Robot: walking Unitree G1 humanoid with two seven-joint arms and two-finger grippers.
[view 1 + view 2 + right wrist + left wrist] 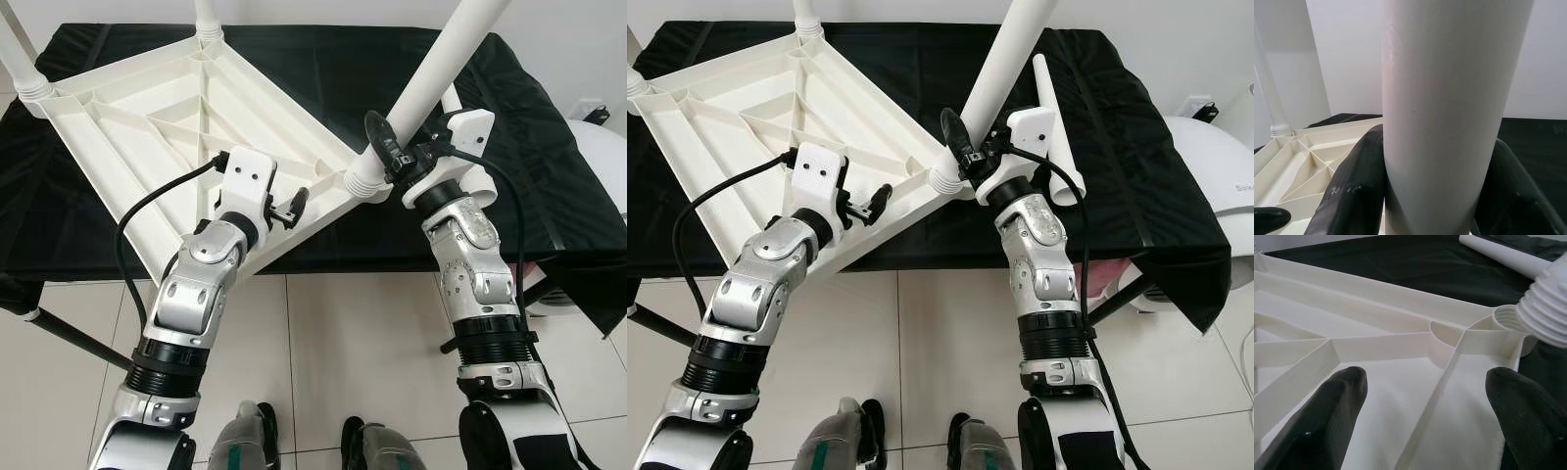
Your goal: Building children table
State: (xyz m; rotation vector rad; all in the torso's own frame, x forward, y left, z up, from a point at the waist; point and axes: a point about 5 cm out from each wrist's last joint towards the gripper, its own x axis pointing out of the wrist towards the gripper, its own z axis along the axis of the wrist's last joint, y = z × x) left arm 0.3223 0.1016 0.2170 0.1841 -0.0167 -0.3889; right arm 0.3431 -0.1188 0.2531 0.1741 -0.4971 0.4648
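Head views: upturned white tabletop (167,127) on the black-draped bench (549,147), one corner overhanging the front edge; right gripper (384,147) clamps a white leg (441,64) at the corner socket (a spare leg (1055,117) lies beside). Left wrist view: left gripper (1425,396), fingers spread apart, over the ribbed underside. Right wrist view: fingers (1352,191) pressed on the leg.

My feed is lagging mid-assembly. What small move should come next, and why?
Probably move the left gripper to the tabletop's near rim while the right gripper holds the leg still. Its threaded end sits tilted at the corner socket of the upturned tabletop, threads exposed, while the left gripper hovers open over the ribbed underside.
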